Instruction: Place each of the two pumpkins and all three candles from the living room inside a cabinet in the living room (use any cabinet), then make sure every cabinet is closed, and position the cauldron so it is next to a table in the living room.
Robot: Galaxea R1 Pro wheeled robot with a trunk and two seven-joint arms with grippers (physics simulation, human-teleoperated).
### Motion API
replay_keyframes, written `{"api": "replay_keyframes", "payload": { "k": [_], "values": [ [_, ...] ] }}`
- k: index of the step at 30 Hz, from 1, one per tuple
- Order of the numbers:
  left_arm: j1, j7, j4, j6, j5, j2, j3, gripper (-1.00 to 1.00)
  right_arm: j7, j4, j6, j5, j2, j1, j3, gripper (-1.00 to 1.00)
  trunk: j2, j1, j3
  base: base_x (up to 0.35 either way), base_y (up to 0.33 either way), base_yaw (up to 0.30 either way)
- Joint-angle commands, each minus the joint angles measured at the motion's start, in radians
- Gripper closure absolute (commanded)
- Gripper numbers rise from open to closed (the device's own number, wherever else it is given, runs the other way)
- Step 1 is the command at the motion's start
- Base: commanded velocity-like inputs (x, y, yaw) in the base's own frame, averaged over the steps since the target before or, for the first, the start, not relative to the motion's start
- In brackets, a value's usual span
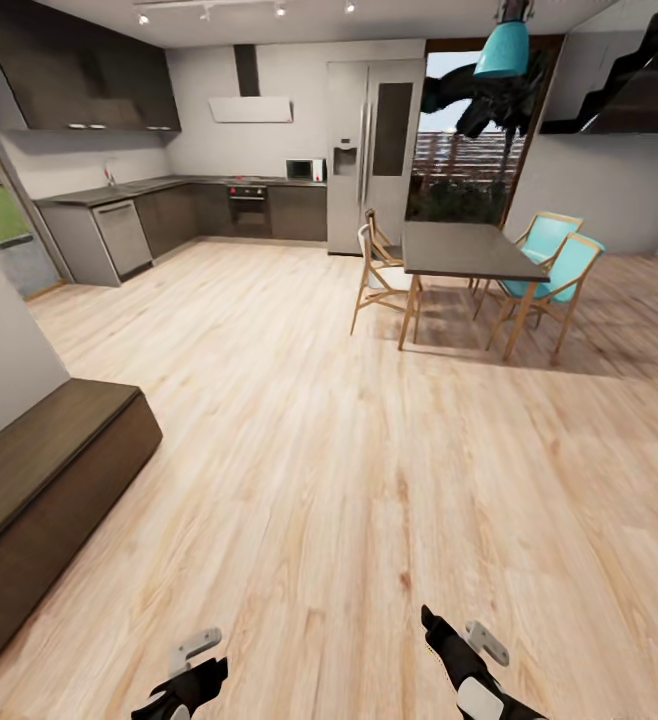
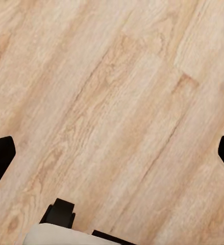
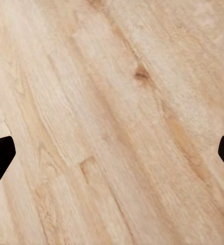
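Cabinet (image 1: 39, 490), one, closed, low against the left wall. Dining table (image 1: 466, 250) one, chairs four: two teal (image 1: 559, 268), one pale (image 1: 377, 268), one dark. Fridge (image 1: 374, 150) one. Left gripper (image 2: 112, 153) and right gripper (image 3: 112, 153) fingers spread wide, empty, above plank floor (image 1: 369, 480). No legible writing.

Pale wood plank floor (image 1: 299, 470) across an open room, white walls, spot lights on the ceiling. At the far wall, dark kitchen units (image 1: 219, 210), a steel fridge (image 1: 374, 150) and a range hood (image 1: 250, 108). Dark dining table (image 1: 464, 250) with 4 wooden chairs, 2 turquoise (image 1: 559, 270), under a turquoise pendant lamp (image 1: 502, 48) beside a tall window (image 1: 469, 150).
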Motion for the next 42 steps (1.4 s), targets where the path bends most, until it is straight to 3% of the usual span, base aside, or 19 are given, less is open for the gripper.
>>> {"api": "replay_keyframes", "payload": {
  "k": [1, 28, 42],
  "values": [
    [0.0, 0.01, -0.003, 0.003, 0.008, 0.002, -0.006, -1.0, 0.006, 0.002, -0.004, -0.011, 0.0, -0.001, 0.006, -1.0, -0.001, 0.0, -0.001, 0.248, -0.212, -0.28],
    [0.0, 0.01, -0.003, 0.004, 0.01, 0.002, -0.006, -1.0, 0.004, 0.002, -0.004, -0.011, 0.0, -0.001, 0.006, -1.0, -0.001, 0.0, -0.001, 0.259, -0.184, -0.28],
    [0.0, 0.01, -0.002, 0.003, 0.01, 0.002, -0.006, -1.0, 0.004, 0.002, -0.004, -0.011, 0.0, -0.002, 0.006, -1.0, -0.001, 0.0, -0.001, 0.303, -0.039, -0.28]
  ]
}}
